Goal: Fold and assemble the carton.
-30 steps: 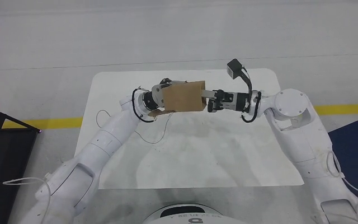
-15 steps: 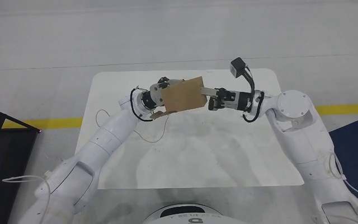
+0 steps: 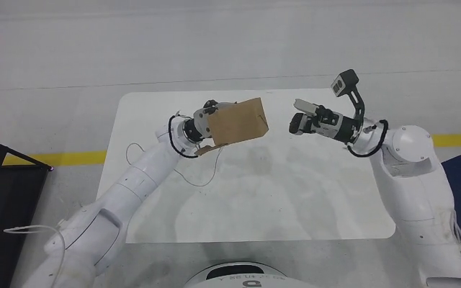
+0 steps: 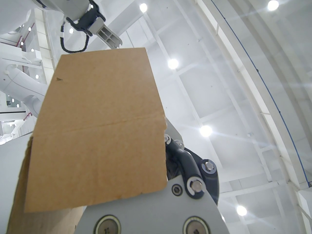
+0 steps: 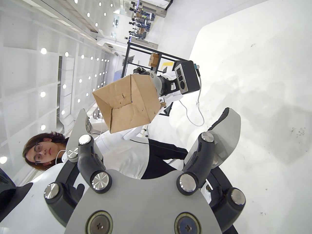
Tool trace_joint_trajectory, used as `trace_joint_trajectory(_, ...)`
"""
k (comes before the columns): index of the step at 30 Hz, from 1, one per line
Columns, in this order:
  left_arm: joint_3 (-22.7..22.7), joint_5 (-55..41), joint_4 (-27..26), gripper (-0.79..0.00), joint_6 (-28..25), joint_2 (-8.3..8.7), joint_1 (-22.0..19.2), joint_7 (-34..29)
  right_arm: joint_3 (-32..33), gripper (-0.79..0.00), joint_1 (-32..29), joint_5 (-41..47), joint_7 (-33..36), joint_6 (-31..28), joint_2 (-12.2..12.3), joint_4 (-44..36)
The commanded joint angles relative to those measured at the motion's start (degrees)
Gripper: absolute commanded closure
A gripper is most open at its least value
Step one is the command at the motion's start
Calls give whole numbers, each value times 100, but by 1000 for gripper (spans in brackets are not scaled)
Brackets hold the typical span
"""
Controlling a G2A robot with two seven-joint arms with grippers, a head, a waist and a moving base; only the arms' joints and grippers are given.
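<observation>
A brown cardboard carton (image 3: pixel 239 122) is held in the air over the far middle of the white table (image 3: pixel 252 209), folded into a box shape. My left gripper (image 3: pixel 207 128) is shut on its left end. In the left wrist view a flat carton panel (image 4: pixel 100 122) covers most of that gripper. My right gripper (image 3: pixel 297 119) hangs to the right of the carton, clear of it by a small gap. The right wrist view shows its fingers (image 5: pixel 228 120) spread open with nothing between them, and the carton (image 5: pixel 129 103) farther off. The right gripper (image 4: pixel 107 35) also appears beyond the carton's far edge.
A thin white cable (image 3: pixel 204 170) trails from the left arm onto the table. A black frame (image 3: pixel 16 173) stands off the table's left side. The table's near half is bare white surface.
My right gripper has moved away from the carton's right end and pulled back to the right. The left gripper still holds the carton, now tilted slightly.
</observation>
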Motion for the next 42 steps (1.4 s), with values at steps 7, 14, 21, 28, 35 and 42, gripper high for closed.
trace_joint_trajectory(7,52,57,69,0,-74,-4,-185,-73,75,-785,-21,270,-10,-102,1,90)
trace_joint_trajectory(14,19,126,147,0,-43,7,-254,-42,75,-785,-21,270,-10,-102,1,90)
trace_joint_trajectory(21,19,126,147,0,-43,7,-254,-42,75,-785,-21,270,-10,-102,1,90)
trace_joint_trajectory(28,19,126,147,0,-43,7,-254,-42,75,-785,-21,270,-10,-102,1,90)
trace_joint_trajectory(35,19,126,147,0,-43,7,-254,-42,75,-785,-21,270,-10,-102,1,90)
trace_joint_trajectory(42,-73,-39,-114,0,28,17,-130,29,75,-785,-21,270,-10,-102,1,90)
